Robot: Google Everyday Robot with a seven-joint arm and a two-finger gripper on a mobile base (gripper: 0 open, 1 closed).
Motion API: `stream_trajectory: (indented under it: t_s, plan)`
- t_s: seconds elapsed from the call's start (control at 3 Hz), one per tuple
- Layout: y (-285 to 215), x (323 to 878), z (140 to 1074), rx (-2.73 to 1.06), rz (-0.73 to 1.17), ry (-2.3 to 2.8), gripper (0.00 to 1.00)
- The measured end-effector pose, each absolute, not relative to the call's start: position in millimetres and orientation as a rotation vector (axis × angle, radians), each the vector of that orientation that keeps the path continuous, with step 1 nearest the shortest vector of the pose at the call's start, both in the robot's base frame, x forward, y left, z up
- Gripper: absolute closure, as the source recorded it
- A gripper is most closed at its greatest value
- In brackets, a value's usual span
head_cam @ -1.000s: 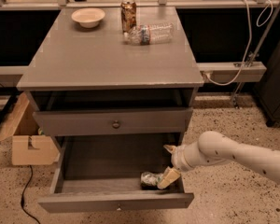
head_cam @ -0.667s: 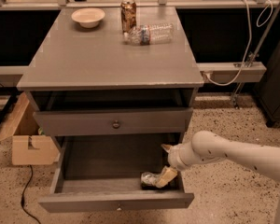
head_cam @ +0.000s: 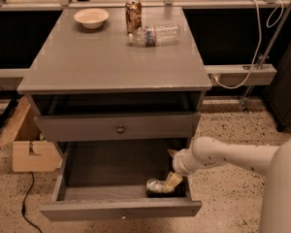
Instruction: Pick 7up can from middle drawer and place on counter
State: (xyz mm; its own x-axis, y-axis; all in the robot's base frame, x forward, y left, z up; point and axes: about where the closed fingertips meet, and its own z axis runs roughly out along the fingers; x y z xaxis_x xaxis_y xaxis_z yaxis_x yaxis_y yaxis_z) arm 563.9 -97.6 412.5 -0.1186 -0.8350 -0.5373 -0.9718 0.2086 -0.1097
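You had the gripper [head_cam: 170, 170] down inside the open drawer [head_cam: 120, 209], at its right end near the front wall. Its two tan fingers [head_cam: 174, 180] stood apart, one toward the back of the drawer and one toward the front, and nothing was clamped between them. The front finger lay right against the 7up can [head_cam: 156, 186]; whether it actually touched the can could not be told.

The can lay on its side on the drawer floor, in the front right corner, just left of that finger. The arm [head_cam: 233, 154] reached in from the right, over the drawer's right wall.

The drawer was pulled well out from the cabinet, below a closed drawer front [head_cam: 87, 126] with a round knob [head_cam: 120, 129].

Up on the counter [head_cam: 111, 62], along the back edge, you had a pale bowl [head_cam: 91, 17] at the left, a brown can [head_cam: 133, 14] standing upright to its right, and a clear bottle [head_cam: 154, 34] lying on its side just in front of that can. A cardboard box [head_cam: 33, 152] sat on the floor, left of the cabinet.
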Motion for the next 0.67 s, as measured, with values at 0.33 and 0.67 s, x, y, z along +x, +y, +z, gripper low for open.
stream_trajectory:
  t_s: [0.33, 0.67]
  plan:
    - [-94.6, 564.3, 398.6, -1.698, 0.335, 2.022, 0.0]
    - [-84.9, 559.2, 387.1, -1.735, 0.318, 2.035, 0.0]
